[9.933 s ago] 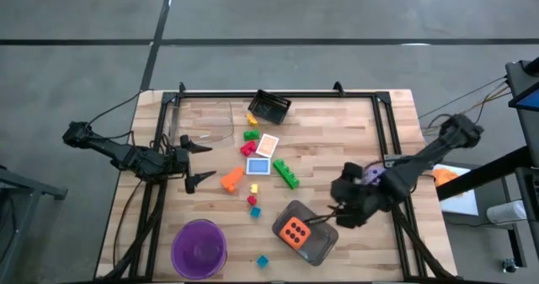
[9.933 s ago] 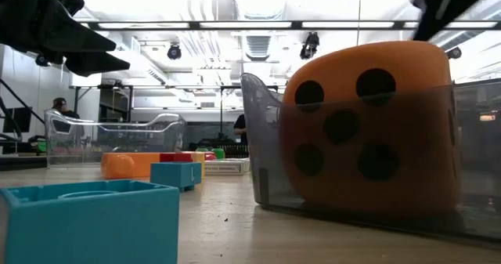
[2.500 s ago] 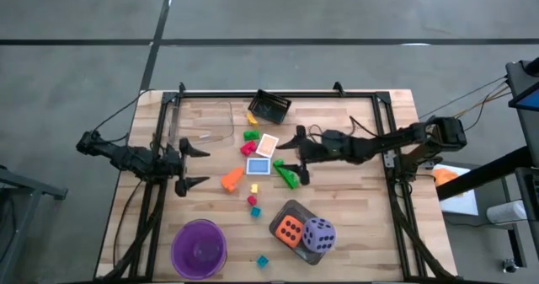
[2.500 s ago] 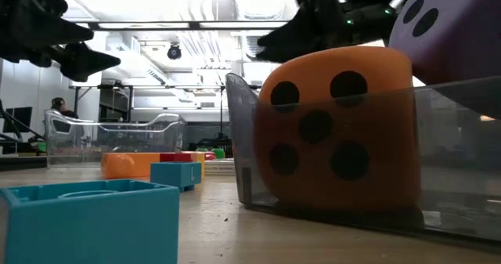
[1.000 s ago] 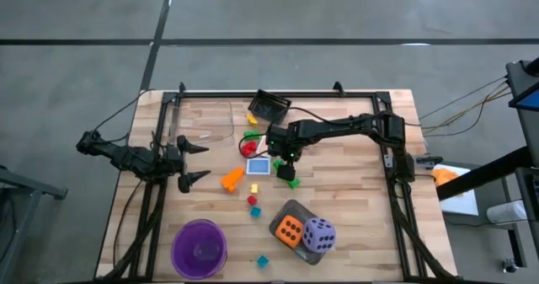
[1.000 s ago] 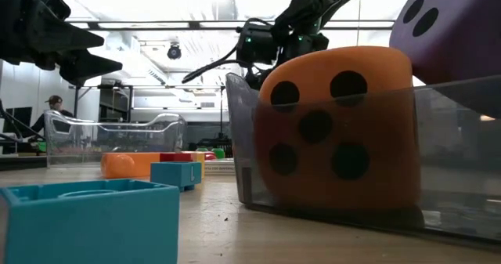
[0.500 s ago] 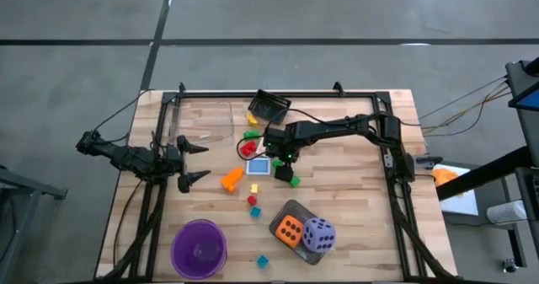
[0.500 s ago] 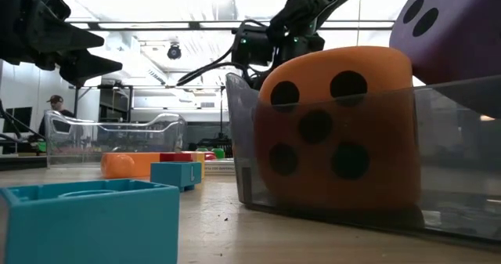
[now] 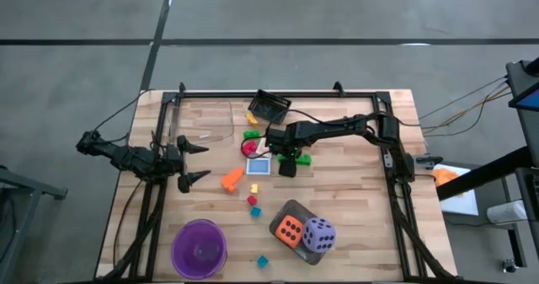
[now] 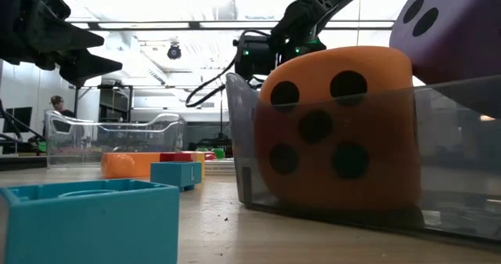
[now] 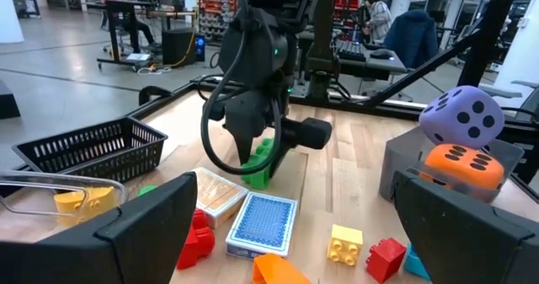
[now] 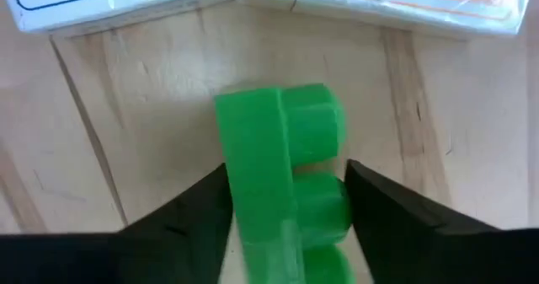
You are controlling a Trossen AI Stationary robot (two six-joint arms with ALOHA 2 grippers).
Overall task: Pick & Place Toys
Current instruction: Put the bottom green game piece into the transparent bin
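The right gripper [image 12: 286, 233] pinches a studded, glossy green block [image 12: 282, 179] over the plank table [image 9: 354, 183] near its middle. A second ago the block lay flat. The left gripper [image 9: 192, 160] is spread by the left edge.

The tabletop [image 9: 337, 183] is pale wood in glued strips, matt, with visible grain. The green block [image 12: 282, 170] is smooth, slightly glossy plastic with moulded studs, and the teal block [image 10: 86, 221] has the same hard plastic look. The orange die [image 10: 333, 131] and purple die [image 11: 461, 115] look like soft matt foam. The tray [image 10: 470, 170] around them is clear, greyish, shiny plastic. The black basket [image 11: 88, 153] is open mesh. The blue-backed card [image 11: 263, 223] looks like coated, faintly shiny paper. The right gripper [image 12: 286, 225] has matt black fingers [image 12: 181, 225].
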